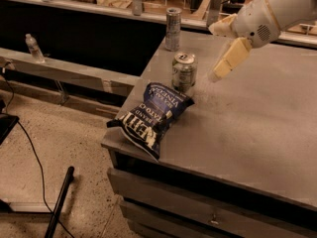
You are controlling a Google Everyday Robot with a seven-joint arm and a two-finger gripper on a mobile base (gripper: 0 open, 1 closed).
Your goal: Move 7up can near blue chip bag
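**Now: can down beside the bag, gripper off it**

Plainly, the 7up can (184, 71) stands upright on the table (257, 128), at about one o'clock from the blue chip bag (153, 115); its base sits just beside the bag's upper edge, and you cannot tell from this angle whether the two touch; the bag lies flat and crinkled at the table's near left corner, with part of it overhanging the edge. The gripper (215, 53) hangs at roughly two o'clock from the can, near it but apart; its jaws stand apart and hold nothing, with one finger above and the other slanting down towards the tabletop.

I judge the step in hand to be the tail of the placement; the can is down by the bag and the gripper is clear of it, so the task looks all but finished. Your next move calls for little; draw the arm up and away towards three o'clock, and keep the lower finger off the can's side so that you do not tip it; leave alone the slim silver can (173, 29), which stands at twelve o'clock from the 7up can and well back.
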